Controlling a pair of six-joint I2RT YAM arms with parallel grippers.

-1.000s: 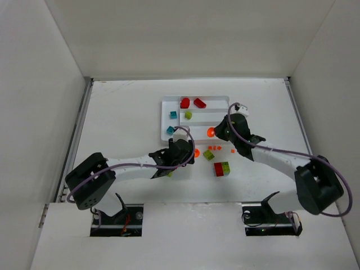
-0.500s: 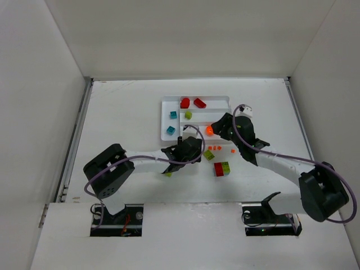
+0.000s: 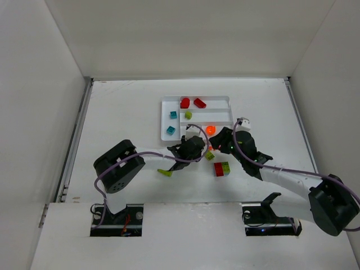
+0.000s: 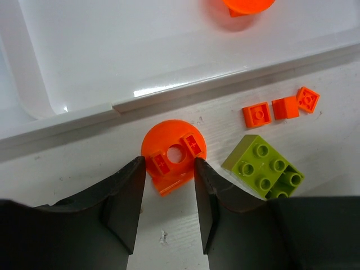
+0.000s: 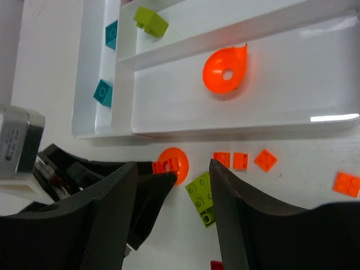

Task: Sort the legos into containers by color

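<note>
Left gripper (image 4: 169, 165) low on table (image 4: 315, 146), part open around round orange lego (image 4: 174, 147); right gripper (image 5: 174, 166) wide, empty

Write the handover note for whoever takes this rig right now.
Left gripper: part open around the orange disc, on the table beside the tray. Right gripper: open, empty.
Done, one colour per section: two red bricks, two teal bricks, one green brick, one orange round piece.
Left on the table: the disc, small orange tiles, a green square brick, a red-and-green pair, a green piece.

Bright, even light; faint soft shadows.
</note>
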